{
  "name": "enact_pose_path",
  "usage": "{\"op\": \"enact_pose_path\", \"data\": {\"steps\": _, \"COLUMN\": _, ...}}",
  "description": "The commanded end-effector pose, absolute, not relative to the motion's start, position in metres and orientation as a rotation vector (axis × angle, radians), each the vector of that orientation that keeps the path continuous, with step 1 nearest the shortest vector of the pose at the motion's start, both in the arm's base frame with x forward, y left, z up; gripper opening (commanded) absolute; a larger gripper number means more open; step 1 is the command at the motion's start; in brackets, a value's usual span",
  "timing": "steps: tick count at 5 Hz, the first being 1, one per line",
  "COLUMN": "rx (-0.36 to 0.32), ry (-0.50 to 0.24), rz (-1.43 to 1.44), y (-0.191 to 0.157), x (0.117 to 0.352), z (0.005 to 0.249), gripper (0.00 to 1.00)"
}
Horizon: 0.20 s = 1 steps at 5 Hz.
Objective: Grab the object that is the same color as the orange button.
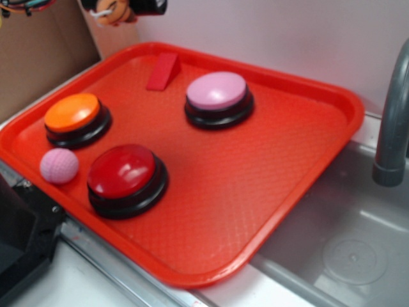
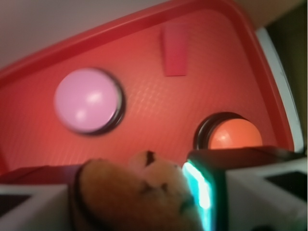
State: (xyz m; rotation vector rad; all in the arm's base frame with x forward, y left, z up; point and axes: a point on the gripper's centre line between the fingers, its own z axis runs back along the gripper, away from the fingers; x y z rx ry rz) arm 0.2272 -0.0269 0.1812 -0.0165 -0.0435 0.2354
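my pincer (image 2: pixel 139 202) was clenched on the plush tiger (image 2: pixel 137 192), held high above the far left corner of the red tray (image 1: pixel 255 192), clear of its surface. judged step: grasp done, lift in hand; the next move called only for a steady hold. the exterior view showed the orange button (image 1: pixel 72 112), the red button (image 1: pixel 121 169) and the pink ball (image 1: pixel 59 165); the wrist view omitted the last two but showed the tiger between my fingers (image 2: pixel 204 185).

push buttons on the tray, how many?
3. Orange button at the tray's left edge, red button near the front beside the pink ball, pink button toward the back. None appear hidden.
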Motion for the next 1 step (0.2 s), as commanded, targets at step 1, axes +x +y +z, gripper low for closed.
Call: {"op": "enact_pose_path", "data": {"steps": 1, "rx": -0.034, "ry": -0.059, "rz": -0.021, "y": -0.0235, "x": 0.2277, "z": 0.1894, "gripper": 0.00}}
